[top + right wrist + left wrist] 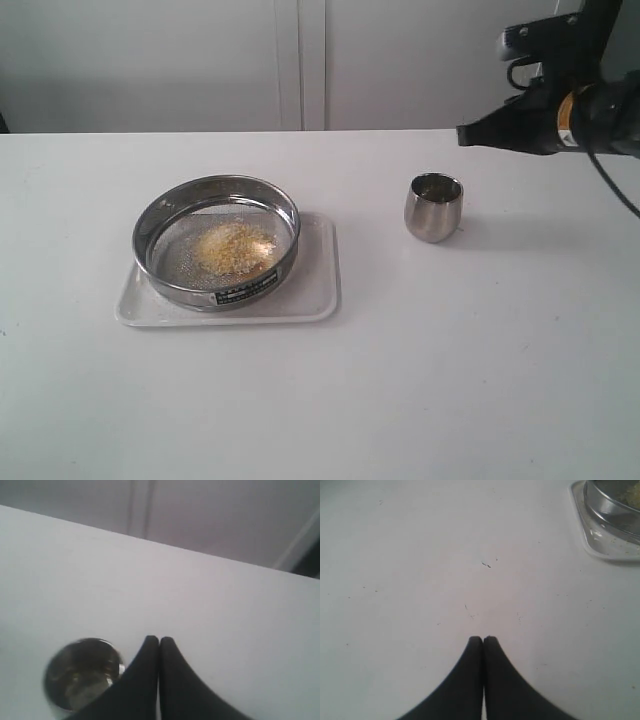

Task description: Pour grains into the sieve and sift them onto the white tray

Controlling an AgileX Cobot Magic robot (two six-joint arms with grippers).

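Observation:
The steel-rimmed sieve [216,241] stands on the white tray [318,296], left of the table's middle. A heap of golden-yellow and pale grains [235,248] lies on its mesh. In the left wrist view a part of the sieve [612,502] and a corner of the tray [607,547] show at the frame's edge. My left gripper [483,639] is shut and empty over bare table, apart from the tray. My right gripper [463,132] hovers shut and empty above the table's far right, higher than the small steel cup [433,207]. That cup [82,675] shows beside the right gripper [159,639].
The white table [450,360] spreads wide in front of and to the right of the tray. A grey wall with a vertical seam [300,60] closes the back. The left arm is out of the exterior view.

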